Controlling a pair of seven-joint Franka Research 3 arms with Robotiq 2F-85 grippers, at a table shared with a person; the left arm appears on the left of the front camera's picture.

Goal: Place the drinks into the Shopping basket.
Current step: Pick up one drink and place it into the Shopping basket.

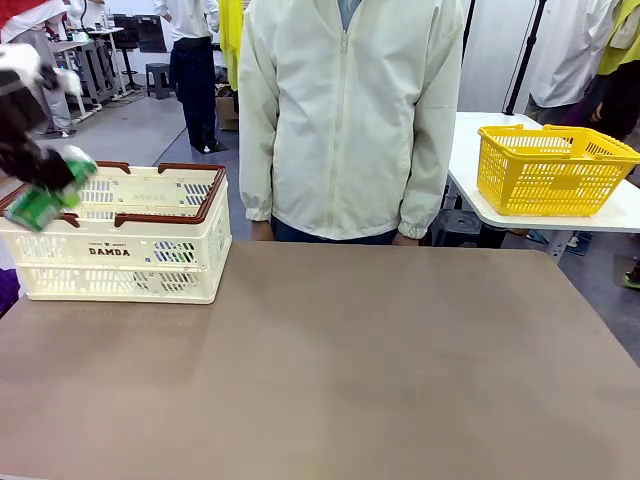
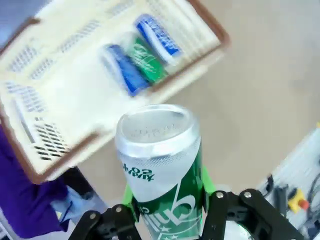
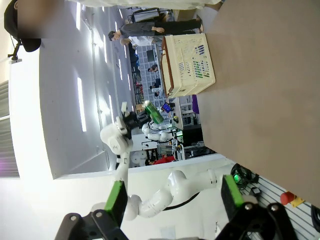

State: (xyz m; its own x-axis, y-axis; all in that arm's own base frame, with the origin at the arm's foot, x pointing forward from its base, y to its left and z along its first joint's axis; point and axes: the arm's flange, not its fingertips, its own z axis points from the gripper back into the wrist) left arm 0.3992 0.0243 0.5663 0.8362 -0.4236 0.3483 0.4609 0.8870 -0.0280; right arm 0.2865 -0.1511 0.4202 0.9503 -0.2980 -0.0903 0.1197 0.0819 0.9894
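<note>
Shopping basket (image 1: pixel 120 250), cream with a brown-red rim, stands at the desk's (image 1: pixel 330 370) far left corner and, in the left wrist view, already holds three drinks lying side by side: two blue cans (image 2: pixel 122 70) (image 2: pixel 157 35) flanking one green can (image 2: pixel 145 59). Left gripper (image 2: pixel 167 210), fingers clamped on a fourth, green can (image 2: pixel 162 165), hangs tilted over the basket's near left rim, the can not yet let go. Right gripper (image 3: pixel 170 200): fingers apart and empty above the bare desk; placing looks nearly complete, only this can left.
</note>
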